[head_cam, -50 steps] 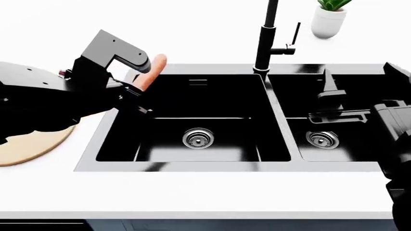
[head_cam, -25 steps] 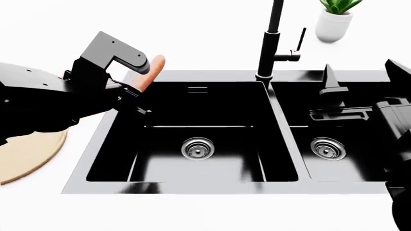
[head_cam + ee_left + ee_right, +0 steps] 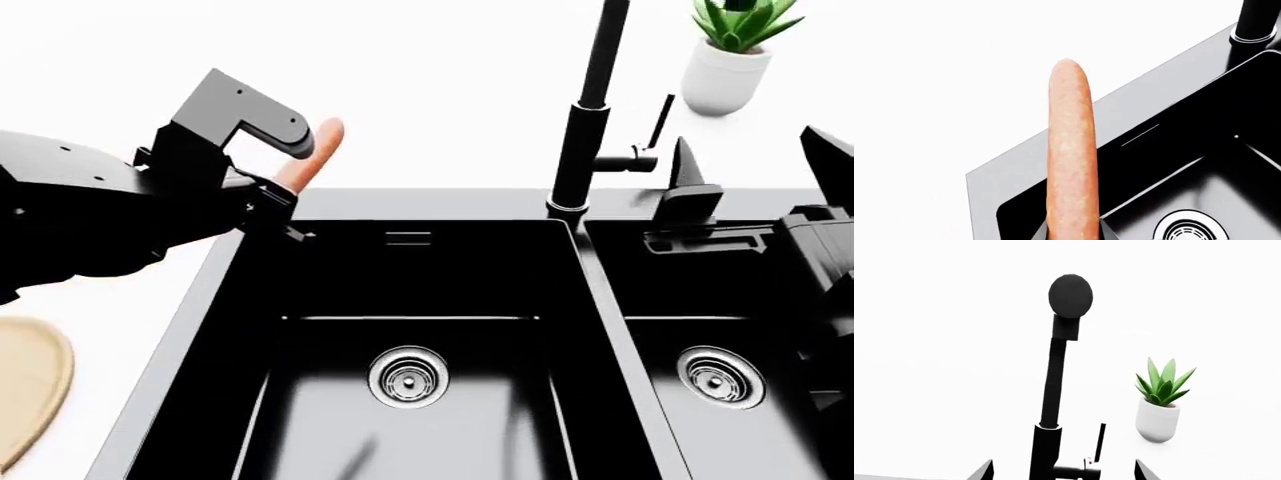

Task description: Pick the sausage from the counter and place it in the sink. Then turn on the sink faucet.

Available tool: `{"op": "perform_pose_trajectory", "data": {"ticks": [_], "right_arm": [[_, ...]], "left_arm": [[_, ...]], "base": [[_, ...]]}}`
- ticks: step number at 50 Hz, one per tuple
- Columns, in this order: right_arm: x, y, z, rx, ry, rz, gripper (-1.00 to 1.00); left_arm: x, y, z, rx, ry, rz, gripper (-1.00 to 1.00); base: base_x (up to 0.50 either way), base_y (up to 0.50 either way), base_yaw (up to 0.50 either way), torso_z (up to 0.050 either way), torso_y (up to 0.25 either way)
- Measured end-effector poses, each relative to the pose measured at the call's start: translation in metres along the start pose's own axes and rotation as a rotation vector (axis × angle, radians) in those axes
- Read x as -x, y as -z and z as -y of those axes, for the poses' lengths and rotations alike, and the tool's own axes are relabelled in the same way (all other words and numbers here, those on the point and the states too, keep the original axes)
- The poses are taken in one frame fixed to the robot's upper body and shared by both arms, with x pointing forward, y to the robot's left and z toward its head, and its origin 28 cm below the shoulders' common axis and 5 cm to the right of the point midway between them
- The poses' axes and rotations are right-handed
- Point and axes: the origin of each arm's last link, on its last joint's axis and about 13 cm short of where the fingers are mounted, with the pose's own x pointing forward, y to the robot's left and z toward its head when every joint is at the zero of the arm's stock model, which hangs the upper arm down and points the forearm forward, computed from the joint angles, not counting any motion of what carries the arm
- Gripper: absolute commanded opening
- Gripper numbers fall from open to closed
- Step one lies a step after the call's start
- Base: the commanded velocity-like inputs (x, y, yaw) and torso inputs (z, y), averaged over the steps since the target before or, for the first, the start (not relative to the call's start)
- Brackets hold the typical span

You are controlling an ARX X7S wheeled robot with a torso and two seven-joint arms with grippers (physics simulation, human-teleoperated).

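Careful: your left gripper (image 3: 287,175) clenches the sausage (image 3: 310,155) over the sink (image 3: 200,300) rim.
Release now and it may land outside; right gripper (image 3: 747,205) hangs spread.

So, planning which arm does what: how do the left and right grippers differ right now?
The left gripper is shut on the sausage at the sink's back left corner; the right gripper is open and empty. The left one sits far from the sink faucet, the right one beside its lever. Both are black.

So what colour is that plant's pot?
White pot, clearest in the right wrist view.
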Motion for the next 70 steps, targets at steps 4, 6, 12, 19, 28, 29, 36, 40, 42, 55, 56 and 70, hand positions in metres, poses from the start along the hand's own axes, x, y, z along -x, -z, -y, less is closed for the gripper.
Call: {"op": "perform_pose_trajectory", "data": {"ticks": [4,6,12,19,28,29,36,40,42,55,56,70], "right_arm": [[0.000,0.000,0.000,0.003,0.000,-0.003,1.00],[0.000,0.000,0.000,0.003,0.001,-0.004,1.00],[0.000,0.001,0.001,0.006,0.002,-0.006,1.00],[0.000,0.001,0.001,0.010,0.006,-0.006,1.00],[0.000,0.002,0.002,0.013,0.021,-0.008,1.00],[-0.001,0.002,0.002,0.013,0.022,-0.008,1.00],[-0.002,0.002,0.002,0.010,0.032,-0.012,1.00],[-0.002,0.003,0.003,0.008,0.035,-0.013,1.00],[-0.002,0.003,0.003,0.006,0.037,-0.014,1.00],[-0.002,0.004,0.003,0.002,0.042,-0.016,1.00],[-0.002,0.004,0.004,0.002,0.042,-0.016,1.00],[-0.002,0.005,0.004,-0.001,0.045,-0.020,1.00]], "left_arm": [[0.000,0.000,0.000,-0.002,0.000,-0.002,-1.00],[0.000,0.000,0.000,-0.003,-0.001,-0.003,-1.00],[0.000,0.000,0.001,-0.005,0.000,-0.004,-1.00],[0.000,0.001,0.002,-0.009,0.006,-0.005,-1.00],[-0.002,0.002,0.011,-0.044,0.060,-0.004,-1.00],[-0.002,0.002,0.012,-0.051,0.071,-0.004,-1.00],[-0.004,0.002,0.026,-0.104,0.163,-0.007,-1.00],[-0.005,0.004,0.035,-0.134,0.214,-0.017,-1.00],[-0.006,0.005,0.040,-0.149,0.241,-0.024,-1.00],[-0.012,0.018,0.065,-0.222,0.381,-0.078,-1.00],[-0.013,0.019,0.066,-0.226,0.389,-0.083,-1.00],[-0.021,0.031,0.082,-0.271,0.472,-0.153,-1.00]], "base": [[0.41,0.00,0.00,0.000,0.002],[0.41,0.00,0.00,0.000,0.005],[0.41,0.00,0.00,0.000,0.000],[0.36,0.00,0.00,0.000,0.000],[0.00,0.00,0.00,0.000,0.000],[0.00,0.00,0.00,0.000,0.000],[0.00,0.00,0.00,0.000,0.000],[0.00,0.00,0.00,0.000,0.000],[0.00,0.00,0.00,0.000,0.000],[0.00,0.00,0.00,0.000,0.000],[0.00,0.00,0.00,0.000,0.000],[0.00,0.00,0.00,0.000,0.000]]}}
